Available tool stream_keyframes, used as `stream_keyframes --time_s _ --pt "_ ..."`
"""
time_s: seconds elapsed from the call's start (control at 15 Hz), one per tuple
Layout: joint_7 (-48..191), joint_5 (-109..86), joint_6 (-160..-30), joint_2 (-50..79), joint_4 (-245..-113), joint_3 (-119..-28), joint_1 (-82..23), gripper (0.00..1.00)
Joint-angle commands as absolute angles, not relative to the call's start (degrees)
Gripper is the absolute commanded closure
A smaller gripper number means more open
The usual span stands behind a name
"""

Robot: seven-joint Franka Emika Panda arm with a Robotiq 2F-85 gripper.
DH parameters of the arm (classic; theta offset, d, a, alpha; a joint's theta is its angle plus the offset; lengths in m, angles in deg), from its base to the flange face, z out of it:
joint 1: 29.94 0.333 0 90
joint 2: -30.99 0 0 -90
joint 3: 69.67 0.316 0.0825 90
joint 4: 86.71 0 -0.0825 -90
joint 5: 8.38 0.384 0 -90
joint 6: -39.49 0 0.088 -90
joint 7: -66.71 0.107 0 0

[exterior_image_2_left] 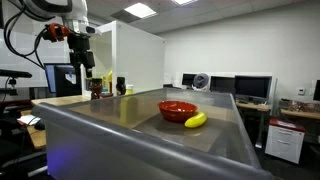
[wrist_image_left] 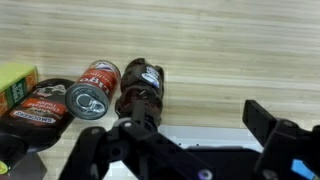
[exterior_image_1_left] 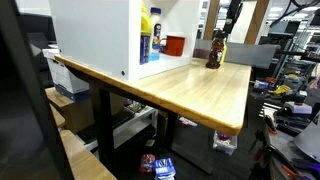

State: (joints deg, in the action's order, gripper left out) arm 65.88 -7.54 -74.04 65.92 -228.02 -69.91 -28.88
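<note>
Wooden table [exterior_image_1_left: 190,90] carries a brown bottle [exterior_image_1_left: 214,50] at its far end, a can [wrist_image_left: 92,90] just left of it. My gripper [wrist_image_left: 178,128] hangs above the bottle, fingers spread wide, touching nothing.

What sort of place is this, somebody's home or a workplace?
Most likely a lab or office: a row of computer monitors, panel lights in the ceiling, and a robot arm hanging over a wooden table.
</note>
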Motion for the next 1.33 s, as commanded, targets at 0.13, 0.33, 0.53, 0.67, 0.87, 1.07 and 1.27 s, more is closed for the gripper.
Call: stream_keyframes --time_s 0.13,0.33,0.53,0.67,0.87,1.07,1.27 --pt "65.8 -7.5 -73.9 65.9 -227.9 -69.8 -29.0 0.0" --pt "65.6 -7.5 -73.6 65.8 -227.7 -69.9 -29.0 0.0" --pt "65.7 -7.6 -73.2 65.8 -227.6 -70.0 -29.2 0.0" --pt "65.9 -7.6 -73.4 65.8 -227.7 -69.9 -29.2 0.0" --pt "66.0 -7.2 -73.5 65.7 -227.7 -70.0 -29.1 0.0" --pt "66.4 -7.3 -73.6 66.0 -227.8 -69.7 -29.1 0.0" --pt "67.8 -6.6 -75.5 66.7 -228.7 -69.1 -28.9 0.0"
